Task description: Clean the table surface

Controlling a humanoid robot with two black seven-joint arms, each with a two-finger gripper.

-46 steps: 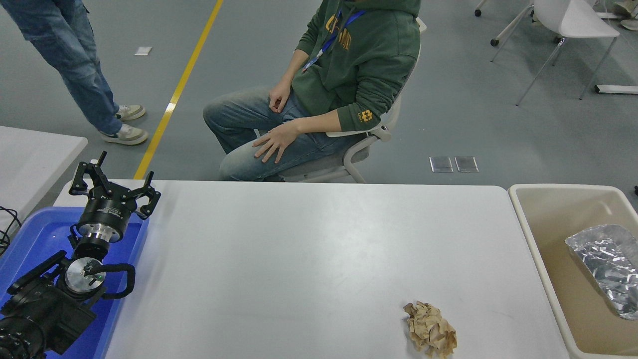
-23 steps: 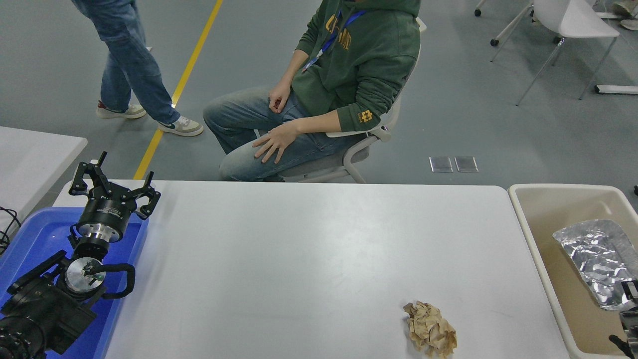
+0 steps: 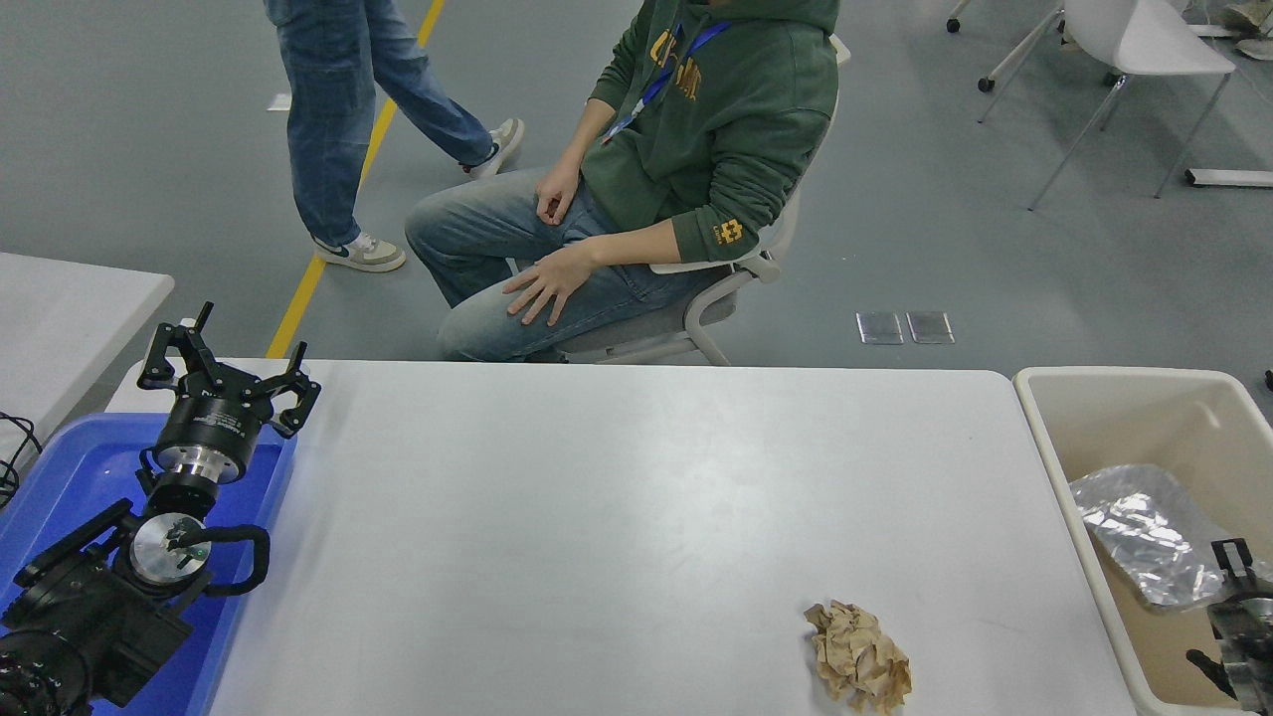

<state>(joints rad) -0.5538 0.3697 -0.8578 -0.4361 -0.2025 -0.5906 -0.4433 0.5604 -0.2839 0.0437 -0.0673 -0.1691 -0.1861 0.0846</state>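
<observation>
The table surface (image 3: 617,497) is a wide white top. A crumpled ball of brown paper (image 3: 857,656) lies on it near the front right. My right gripper (image 3: 1219,611) comes in at the lower right corner over the beige bin (image 3: 1044,438), open, its fingertips (image 3: 1233,553) just beside a crumpled silver foil bag (image 3: 1139,532) that lies inside the bin. My left gripper (image 3: 227,370) is parked at the lower left above the blue tray (image 3: 70,477), open and holding nothing.
A person in a green hoodie (image 3: 716,129) sits on a chair at the table's far side. Another person in jeans (image 3: 348,119) walks behind. A smaller white table (image 3: 70,308) shows at the left, and white chairs (image 3: 1134,50) stand at the back right.
The foil bag has shifted left and down in the bin. My right gripper has come into view beside it. The standing person has walked to the right.
</observation>
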